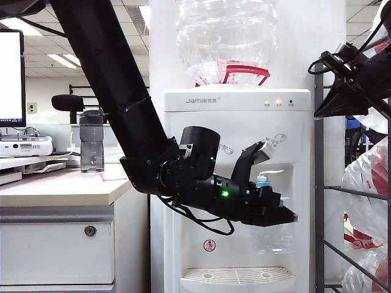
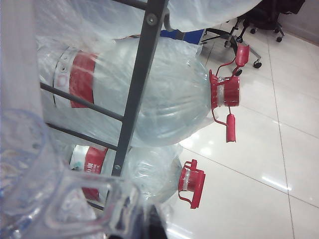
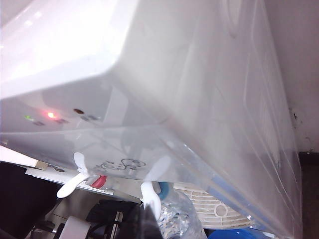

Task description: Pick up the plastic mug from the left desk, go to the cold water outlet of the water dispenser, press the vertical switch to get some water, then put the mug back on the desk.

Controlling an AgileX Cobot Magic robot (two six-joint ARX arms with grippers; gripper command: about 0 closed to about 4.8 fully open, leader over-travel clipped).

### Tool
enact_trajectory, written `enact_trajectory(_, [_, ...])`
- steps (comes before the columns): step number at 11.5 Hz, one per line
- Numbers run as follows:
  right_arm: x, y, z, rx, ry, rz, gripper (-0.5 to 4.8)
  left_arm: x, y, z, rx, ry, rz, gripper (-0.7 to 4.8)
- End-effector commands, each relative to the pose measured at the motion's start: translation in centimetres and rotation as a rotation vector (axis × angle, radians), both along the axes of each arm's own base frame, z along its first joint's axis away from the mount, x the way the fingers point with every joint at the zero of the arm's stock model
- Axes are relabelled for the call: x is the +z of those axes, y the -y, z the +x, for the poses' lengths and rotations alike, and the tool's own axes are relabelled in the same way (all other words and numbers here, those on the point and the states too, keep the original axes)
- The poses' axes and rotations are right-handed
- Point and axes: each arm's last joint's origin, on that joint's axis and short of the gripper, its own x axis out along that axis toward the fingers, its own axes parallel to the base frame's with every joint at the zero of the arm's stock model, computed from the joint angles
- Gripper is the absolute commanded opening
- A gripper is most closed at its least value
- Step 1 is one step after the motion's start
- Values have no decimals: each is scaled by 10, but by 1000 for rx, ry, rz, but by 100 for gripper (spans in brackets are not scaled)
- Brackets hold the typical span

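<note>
Office floor shines behind the rack of water bottles. My left gripper (image 1: 278, 215) clamps the plastic mug (image 1: 272, 235) under the cold water outlet (image 1: 264, 180); my right gripper (image 3: 149, 211), fingers together, could slip off the vertical switch (image 3: 155, 175).

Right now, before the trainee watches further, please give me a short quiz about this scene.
1. True or false: the plastic mug stands on the left desk.
2. Which tap is over the mug? A: the red-banded tap. B: the cold water outlet.
3. Complete: the ___ gripper holds the mug.
Key: 1 false, it is at the water dispenser. 2 B. 3 left gripper; the right gripper, fingers shut, hangs near the dispenser.
</note>
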Motion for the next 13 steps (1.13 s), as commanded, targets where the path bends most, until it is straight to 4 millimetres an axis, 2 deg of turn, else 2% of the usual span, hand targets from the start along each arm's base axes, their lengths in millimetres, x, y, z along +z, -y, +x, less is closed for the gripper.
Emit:
enact_trajectory(1, [4, -1, 0, 7, 20, 3, -6, 14, 5, 1, -8, 46, -47, -6])
enact_trajectory(13, [4, -1, 0, 9, 21, 4, -6, 13, 5, 0, -20, -8, -56, -6])
